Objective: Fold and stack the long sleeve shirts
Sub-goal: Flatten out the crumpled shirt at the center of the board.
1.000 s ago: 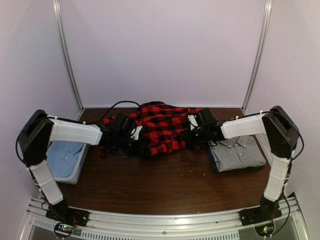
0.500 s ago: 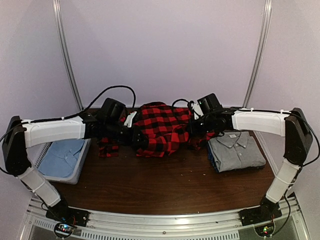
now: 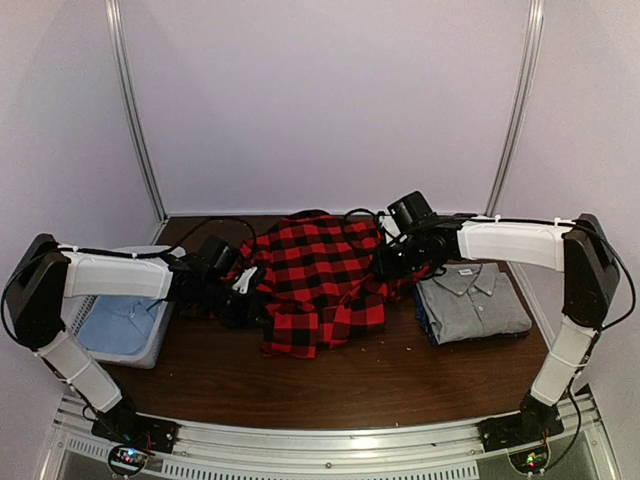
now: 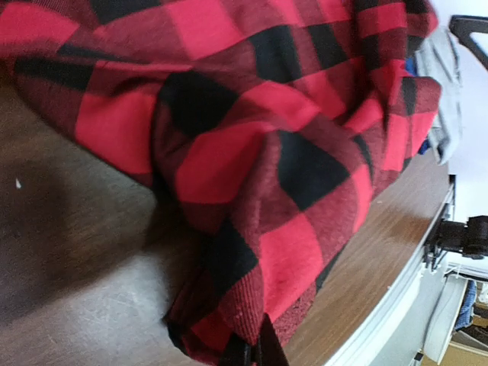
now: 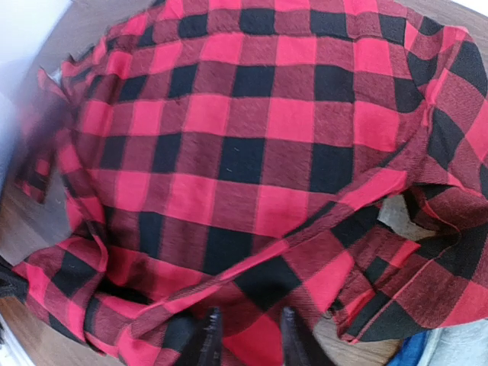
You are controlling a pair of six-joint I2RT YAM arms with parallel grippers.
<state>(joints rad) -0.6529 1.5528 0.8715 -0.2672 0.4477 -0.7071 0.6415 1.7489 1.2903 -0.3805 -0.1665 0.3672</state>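
The red-and-black checked flannel shirt (image 3: 322, 285) lies spread loosely across the middle of the table. My left gripper (image 3: 247, 290) is at its left edge. In the left wrist view that gripper (image 4: 253, 341) is shut on a fold of the flannel (image 4: 252, 152). My right gripper (image 3: 390, 268) hovers at the flannel's right edge. In the right wrist view its fingers (image 5: 248, 316) stand apart over the flannel (image 5: 252, 137), gripping nothing. The grey long sleeve shirt (image 3: 470, 305) lies folded at the right, collar away from me.
A grey bin (image 3: 150, 345) with a light blue shirt (image 3: 115, 322) in it sits at the table's left edge. Bare brown table (image 3: 380, 375) runs along the front. Walls and metal rails close the back and sides.
The flannel was bunched and lifted between both grippers; now it is lowered and spread toward the front. The left arm dropped and pulled back. The right gripper's fingers have parted.
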